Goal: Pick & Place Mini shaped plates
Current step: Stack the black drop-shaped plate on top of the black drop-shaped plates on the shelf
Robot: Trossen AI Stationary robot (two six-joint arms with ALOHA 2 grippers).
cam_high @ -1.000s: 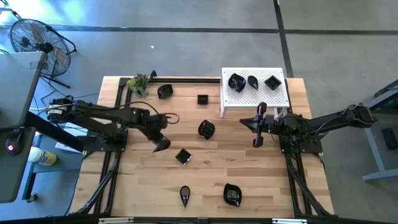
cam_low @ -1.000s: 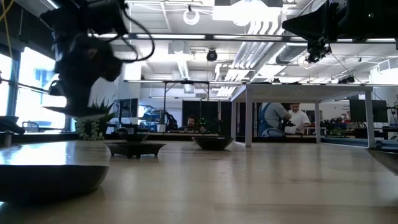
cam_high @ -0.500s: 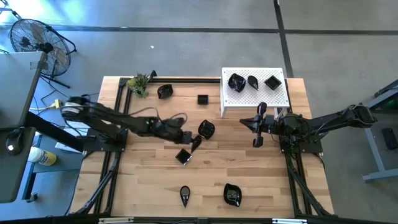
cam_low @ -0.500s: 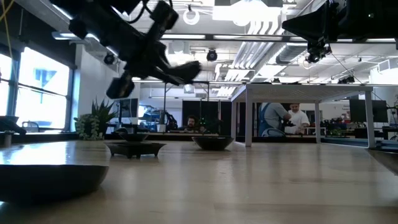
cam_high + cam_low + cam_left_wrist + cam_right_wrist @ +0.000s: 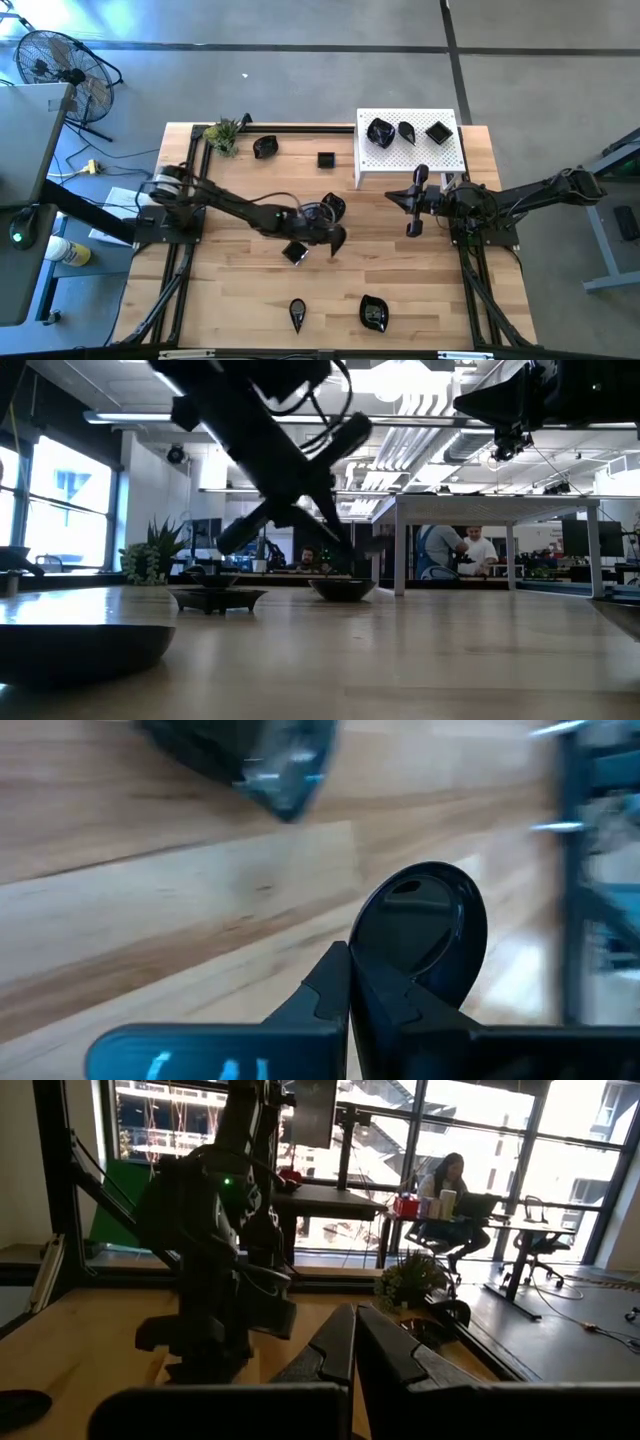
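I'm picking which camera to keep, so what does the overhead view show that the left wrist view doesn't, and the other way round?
Only the high view shows the white perforated platform carrying three glossy black mini plates, the small green plant, and the waiting right pincer beside the platform. Only the left wrist view shows, close up, a rounded black plate held in the tips of the shut left pincer. Both show the wooden table and the left pincer near mid-table.
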